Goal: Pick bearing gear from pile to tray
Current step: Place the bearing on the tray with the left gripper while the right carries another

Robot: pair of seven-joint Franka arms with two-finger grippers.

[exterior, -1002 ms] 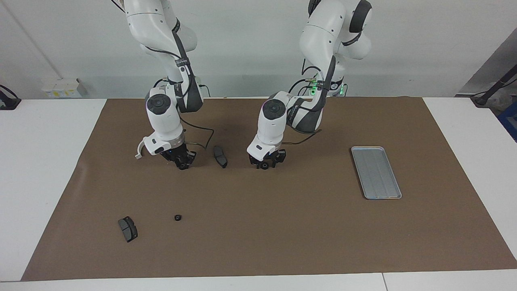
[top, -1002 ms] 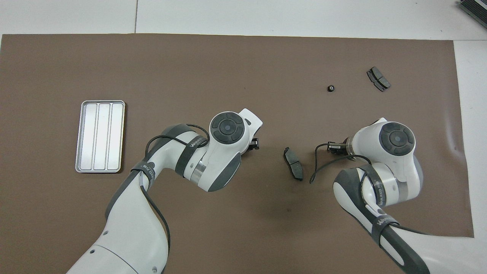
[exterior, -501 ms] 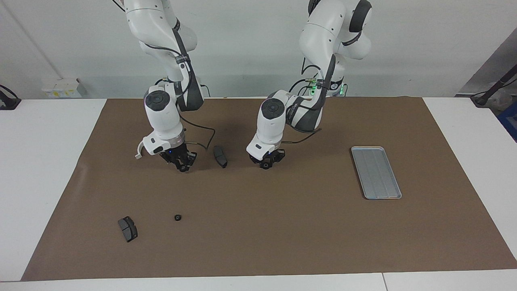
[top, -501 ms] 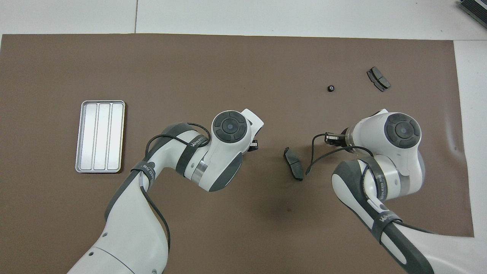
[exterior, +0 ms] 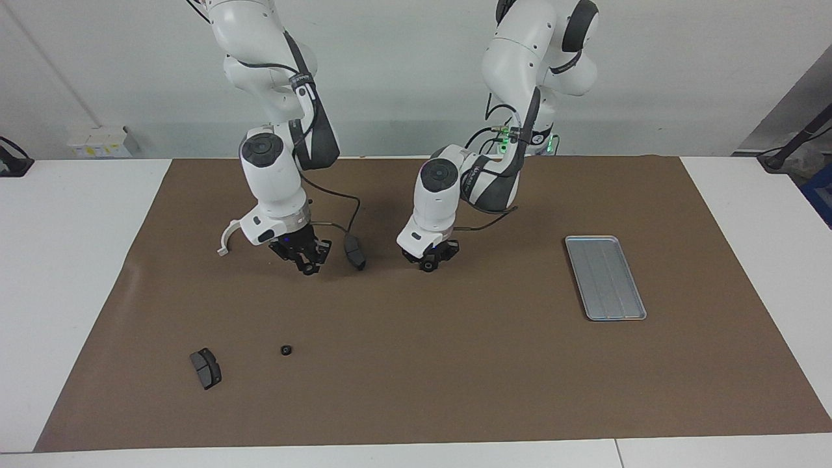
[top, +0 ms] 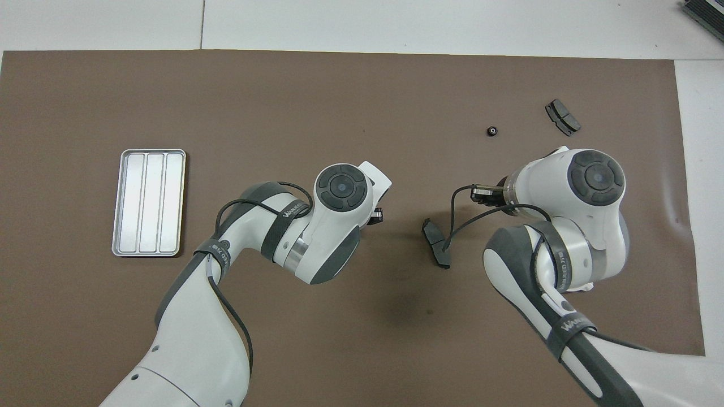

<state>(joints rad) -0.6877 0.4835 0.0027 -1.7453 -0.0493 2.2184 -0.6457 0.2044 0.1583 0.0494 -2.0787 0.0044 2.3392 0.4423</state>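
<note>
The left gripper (exterior: 427, 266) is down at the brown mat near the table's middle, shut on a small black bearing gear; its tips (top: 376, 215) peek out from under the wrist in the overhead view. Above the mat, the right gripper (exterior: 311, 267) hangs beside a dark brake pad (exterior: 354, 252), shut with a small dark round part at its tips. One more bearing gear (exterior: 285, 350) (top: 493, 131) lies loose on the mat, farther from the robots. At the left arm's end of the mat sits the silver tray (exterior: 606, 278) (top: 149, 202), with nothing in it.
The brake pad (top: 436, 243) lies between the two grippers. A second pad (exterior: 205, 368) (top: 563, 117) lies beside the loose gear, toward the right arm's end. A white curved bracket (exterior: 224, 239) shows beside the right wrist. A cable loops from the right wrist over the nearer pad.
The left gripper's fingers have closed on the gear at the mat. The right arm has risen and swung toward the brake pad, its gripper still shut.
</note>
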